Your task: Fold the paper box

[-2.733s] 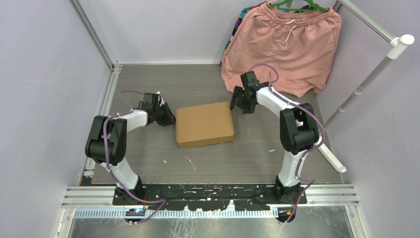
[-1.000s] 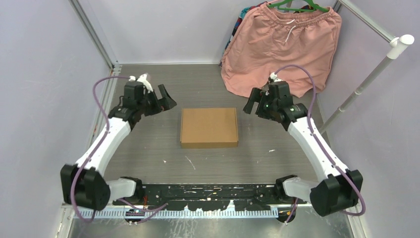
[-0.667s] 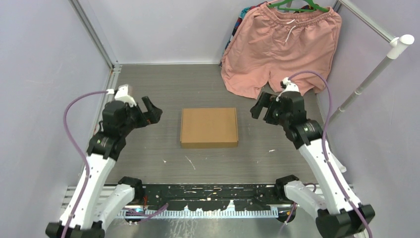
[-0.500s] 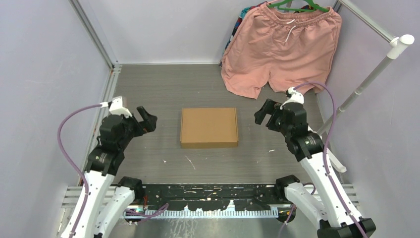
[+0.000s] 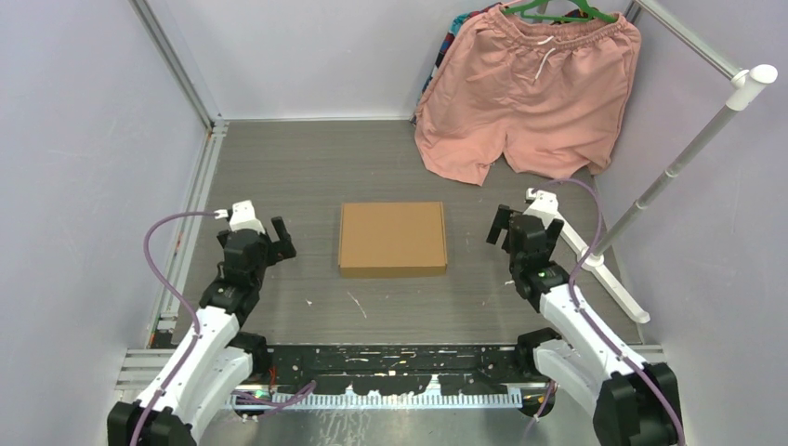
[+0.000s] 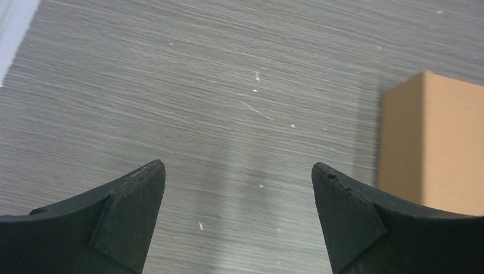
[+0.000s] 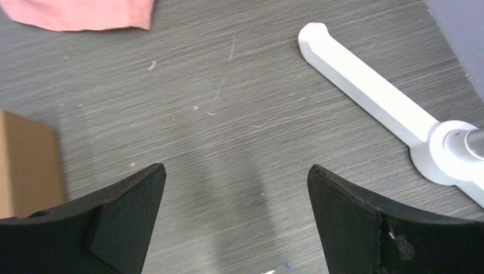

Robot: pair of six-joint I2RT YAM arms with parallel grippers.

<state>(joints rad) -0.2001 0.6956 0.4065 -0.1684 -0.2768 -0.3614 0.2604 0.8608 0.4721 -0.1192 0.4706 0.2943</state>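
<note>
Box (image 5: 392,239) sits closed at mid worktop (image 5: 307,177); left end effector (image 6: 237,171) and right end effector (image 7: 237,171) both wide, empty, well apart either side; risk: untucked lid may spring open unheld; careless approach could shove the light box askew

pink shorts (image 5: 530,88) on hanger, white stand (image 7: 371,97)

Your worktop (image 5: 297,167) is grey, wood-grained and flecked with small white scraps (image 5: 357,305). At centre frame the paper box (image 5: 392,238) lies flat and closed on it. At upper right the pink shorts (image 5: 530,93) hang down to it. At right lies a white stand foot (image 5: 610,284).
</note>
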